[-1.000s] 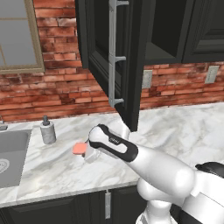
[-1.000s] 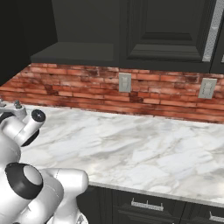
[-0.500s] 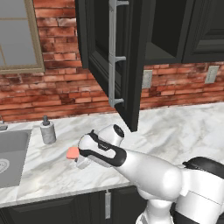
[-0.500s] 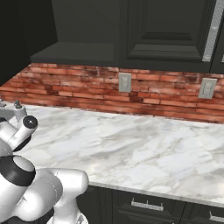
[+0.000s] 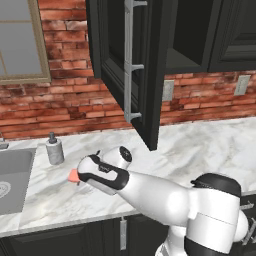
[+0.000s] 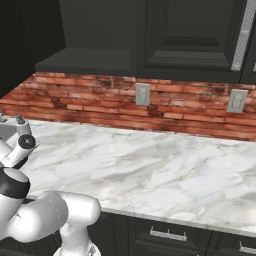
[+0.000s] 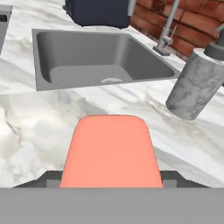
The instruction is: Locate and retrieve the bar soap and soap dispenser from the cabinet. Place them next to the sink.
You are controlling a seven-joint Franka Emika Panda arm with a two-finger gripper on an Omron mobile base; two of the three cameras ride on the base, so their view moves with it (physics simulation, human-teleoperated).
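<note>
The salmon-pink bar soap point(image 7: 109, 148) is between my fingers, and my gripper point(image 7: 109, 177) is shut on it, just above the marble counter. From the left base camera the bar soap point(image 5: 73, 175) pokes out to the left of the gripper point(image 5: 79, 176). The grey speckled soap dispenser point(image 5: 54, 150) stands upright on the counter beside the sink point(image 5: 15, 167), up and left of the soap. Through the hand camera the soap dispenser point(image 7: 197, 83) is at the right and the sink point(image 7: 87, 57) lies ahead. The black cabinet point(image 5: 132, 65) hangs above with its door open.
A chrome faucet point(image 7: 168, 30) rises behind the sink against the brick wall. A dark box-shaped object point(image 7: 98, 11) sits beyond the basin. The open cabinet door's lower edge point(image 5: 150, 142) hangs over the counter right of my arm. Marble counter point(image 6: 150, 175) stretches to the right.
My arm has swung left and a little lower with the bar soap held, bringing it nearer the sink and dispenser. The dispenser has not moved.
</note>
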